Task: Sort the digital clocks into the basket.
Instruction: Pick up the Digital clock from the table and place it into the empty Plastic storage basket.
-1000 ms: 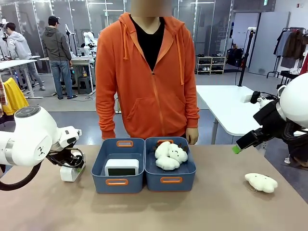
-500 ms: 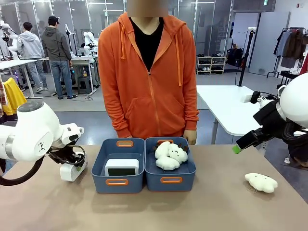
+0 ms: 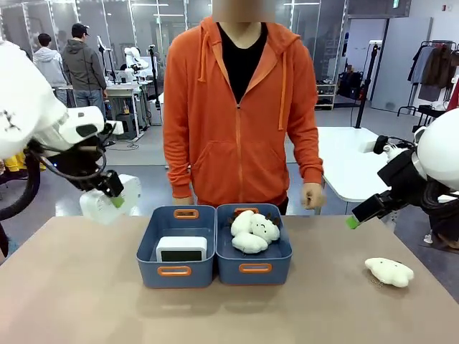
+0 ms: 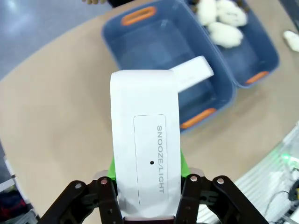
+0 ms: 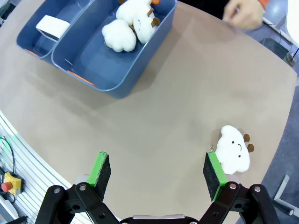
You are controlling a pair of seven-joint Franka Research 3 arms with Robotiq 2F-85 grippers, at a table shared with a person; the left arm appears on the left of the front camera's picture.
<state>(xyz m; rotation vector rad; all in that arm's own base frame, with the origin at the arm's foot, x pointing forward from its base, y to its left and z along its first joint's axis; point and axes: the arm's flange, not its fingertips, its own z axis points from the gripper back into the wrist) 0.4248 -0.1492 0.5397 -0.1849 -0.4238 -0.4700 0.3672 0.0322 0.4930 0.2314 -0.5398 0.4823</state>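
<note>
Left gripper (image 3: pixel 113 193) clamped on one digital clock (image 3: pixel 100 206), held in the air left of and higher than the baskets. Left basket (image 3: pixel 149 244) holds the second clock (image 3: pixel 181 249), standing upright. Right basket (image 3: pixel 284 247), touching the left one, holds plush toys (image 3: pixel 254 232). Person in an orange hoodie (image 3: pixel 240 122) stands at the far edge behind both. Loose plush (image 3: pixel 389 271) lies on the table (image 3: pixel 86 301), near right. Right gripper (image 5: pixel 158 175) hangs wide open, empty, above the plush.

My jaws clamp a white clock (image 4: pixel 145 158), "SNOOZE/LIGHT" face up, above the worktop (image 4: pixel 56 121); below, blue basket (image 4: pixel 122 51) holding another clock (image 4: pixel 192 73); neighbouring bin (image 4: pixel 267 56) holds plush toys (image 4: pixel 223 21)
</note>
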